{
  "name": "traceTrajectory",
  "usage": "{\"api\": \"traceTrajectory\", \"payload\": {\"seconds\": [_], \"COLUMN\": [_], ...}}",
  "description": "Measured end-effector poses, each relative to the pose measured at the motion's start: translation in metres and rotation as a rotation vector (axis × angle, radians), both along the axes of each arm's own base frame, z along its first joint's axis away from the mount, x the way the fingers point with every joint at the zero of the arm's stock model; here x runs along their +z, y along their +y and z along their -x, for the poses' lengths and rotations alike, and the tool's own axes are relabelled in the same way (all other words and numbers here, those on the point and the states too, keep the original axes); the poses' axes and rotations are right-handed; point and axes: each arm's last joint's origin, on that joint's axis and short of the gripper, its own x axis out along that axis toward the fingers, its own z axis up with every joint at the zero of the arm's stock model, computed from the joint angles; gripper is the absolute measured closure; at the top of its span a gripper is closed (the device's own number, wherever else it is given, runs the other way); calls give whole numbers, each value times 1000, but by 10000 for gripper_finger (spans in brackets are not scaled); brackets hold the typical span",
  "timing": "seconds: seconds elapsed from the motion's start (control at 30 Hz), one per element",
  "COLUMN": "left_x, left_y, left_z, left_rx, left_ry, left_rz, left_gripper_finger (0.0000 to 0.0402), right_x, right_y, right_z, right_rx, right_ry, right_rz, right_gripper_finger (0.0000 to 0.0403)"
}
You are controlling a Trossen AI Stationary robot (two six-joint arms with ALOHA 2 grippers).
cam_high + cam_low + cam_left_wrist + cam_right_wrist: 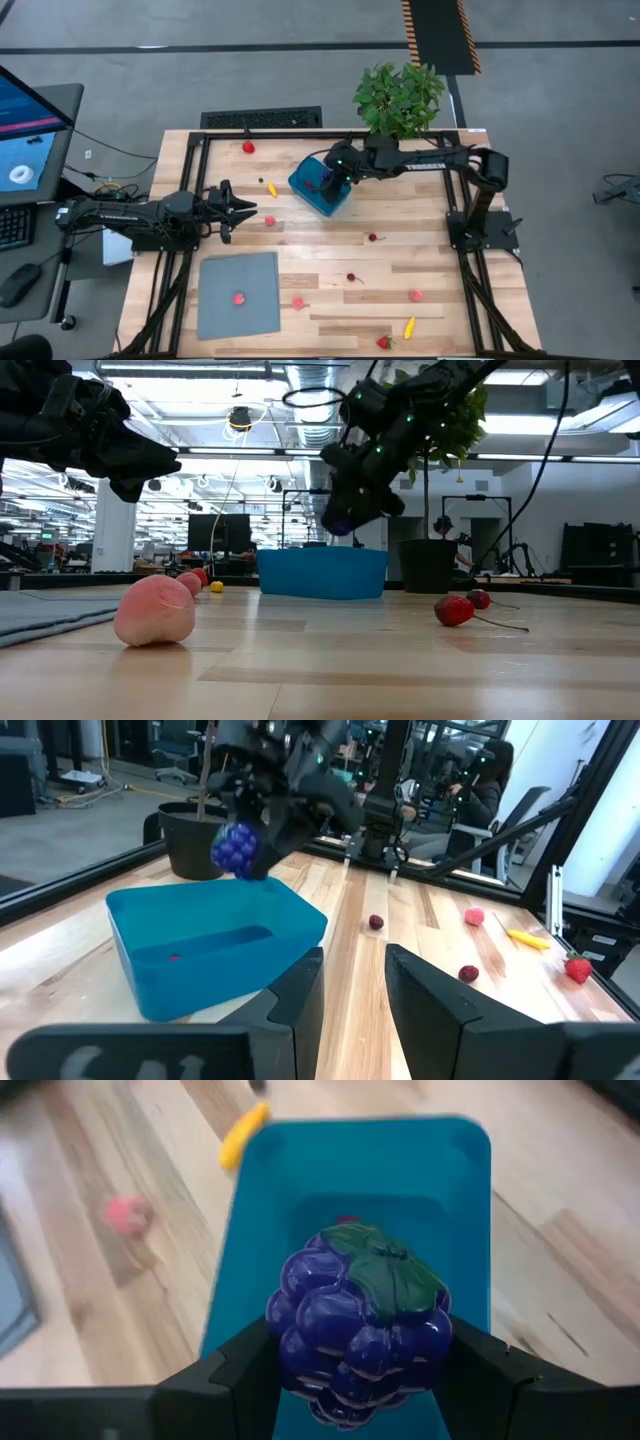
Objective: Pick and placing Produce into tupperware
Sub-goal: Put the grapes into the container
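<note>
The teal tupperware (pixel 305 186) stands far of the table's middle, with a small red piece (pixel 345 1220) on its floor. My right gripper (pixel 360 1380) hangs over it, shut on a purple grape bunch (pixel 360 1320) with a green leaf top. My left gripper (pixel 355 990) waits level at the table's left, open, nothing between its fingers, a pink piece (pixel 269 220) just beside it. More produce lies scattered: a red piece (pixel 248 147), a yellow one (pixel 272 189), cherries (pixel 373 237), a strawberry (pixel 384 342). My right gripper pinches the grape bunch by its two opposite sides (pixel 290 1350) between the two fingers (pixel 480 1370). The fingers slant down from the table's right side. The bunch is lifted clear above the tupperware (pixel 200 940), its green leaf top turned up toward the wrist.
A grey sheet (pixel 240 295) lies near left with a pink piece (pixel 238 298) on it. A potted plant (pixel 400 100) stands at the far edge behind the tupperware. Dark frame rails (pixel 470 300) run along the table's sides. More pieces (pixel 415 295) and a yellow one (pixel 409 326) lie near right.
</note>
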Motion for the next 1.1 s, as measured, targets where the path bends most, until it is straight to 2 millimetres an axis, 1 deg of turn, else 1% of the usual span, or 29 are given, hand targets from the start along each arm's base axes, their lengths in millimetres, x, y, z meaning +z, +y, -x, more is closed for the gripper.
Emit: {"api": "traceTrajectory", "payload": {"seconds": [0.1, 0.27, 0.4, 0.67, 1.1], "left_x": [-1, -2, -2, -2, -2], "left_y": [0, 0, 0, 0, 0], "left_z": [0, 0, 0, 0, 0], "left_rx": [0, -5, -3, -4, -4], "left_ry": [11, 17, 16, 16, 16], "left_rz": [6, 12, 13, 15, 15], "left_gripper_finger": [303, 303, 303, 303, 303], "right_x": [-7, -23, -35, -37, -39], "right_y": [-3, -7, -10, -11, -13], "right_z": [-7, -13, -17, -21, -20], "right_rx": [12, 26, 22, 49, 51], "right_ry": [13, 48, 99, 86, 97], "right_rz": [-26, -103, -125, -159, -169], "right_gripper_finger": [168, 168, 168, 158, 154]}}
